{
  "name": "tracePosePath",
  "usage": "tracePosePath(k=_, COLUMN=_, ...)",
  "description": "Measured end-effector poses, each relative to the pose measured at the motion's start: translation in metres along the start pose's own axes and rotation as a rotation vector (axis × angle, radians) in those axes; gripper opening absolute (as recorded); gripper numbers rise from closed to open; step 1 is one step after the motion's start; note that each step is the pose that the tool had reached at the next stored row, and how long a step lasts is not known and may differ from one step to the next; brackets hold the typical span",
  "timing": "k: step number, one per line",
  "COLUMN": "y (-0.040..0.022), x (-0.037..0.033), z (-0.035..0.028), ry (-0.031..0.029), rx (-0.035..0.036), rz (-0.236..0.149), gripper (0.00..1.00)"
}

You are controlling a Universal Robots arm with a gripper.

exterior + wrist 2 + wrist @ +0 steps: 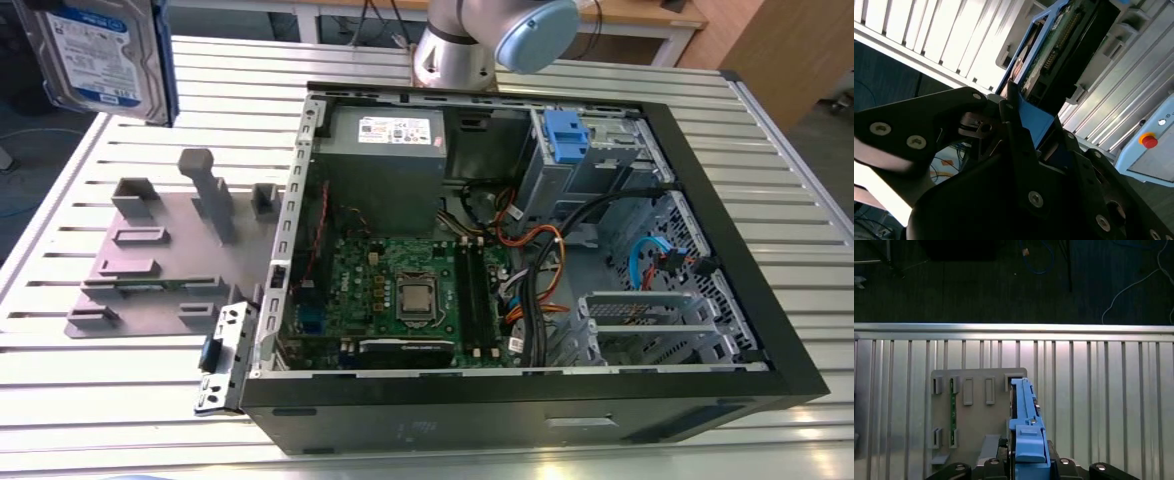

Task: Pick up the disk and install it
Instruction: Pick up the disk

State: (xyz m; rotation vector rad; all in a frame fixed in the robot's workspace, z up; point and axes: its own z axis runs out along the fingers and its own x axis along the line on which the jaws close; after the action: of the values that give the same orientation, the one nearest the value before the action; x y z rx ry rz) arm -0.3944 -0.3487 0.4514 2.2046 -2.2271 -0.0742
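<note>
The disk [96, 55] hangs high above the table at the exterior view's far left, its blue-and-white label facing the camera and its blue bracket along the edge. In the first wrist view the disk [1024, 410] stands on edge between the black fingers of my gripper [1026, 462], which is shut on it. It hovers over the grey holder plate [979, 410]. In the second wrist view the disk [1054, 45] shows its circuit-board side beyond my gripper [1016, 112].
The open computer case [694, 180] lies on the slatted table, with a drive bay carrying a blue latch [566, 135] at its far corner and cables beside it. The grey holder plate [160, 270] with upright pegs sits beside the case. A metal bracket [224, 355] lies near the case's front corner.
</note>
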Motion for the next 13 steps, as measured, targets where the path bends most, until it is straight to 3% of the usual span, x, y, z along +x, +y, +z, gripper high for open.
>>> tracePosePath(k=5, y=0.0008, x=-0.0005, z=-0.0202, ry=-0.0001, rx=0.0002, rz=0.000, gripper=0.37)
tracePosePath(k=11, y=0.0013, x=-0.0009, z=-0.0329, ry=-0.0001, rx=0.0001, rz=0.000, gripper=0.37)
tracePosePath(k=13, y=0.0013, x=-0.0010, z=-0.0338, ry=-0.0001, rx=0.0000, rz=0.000, gripper=0.37)
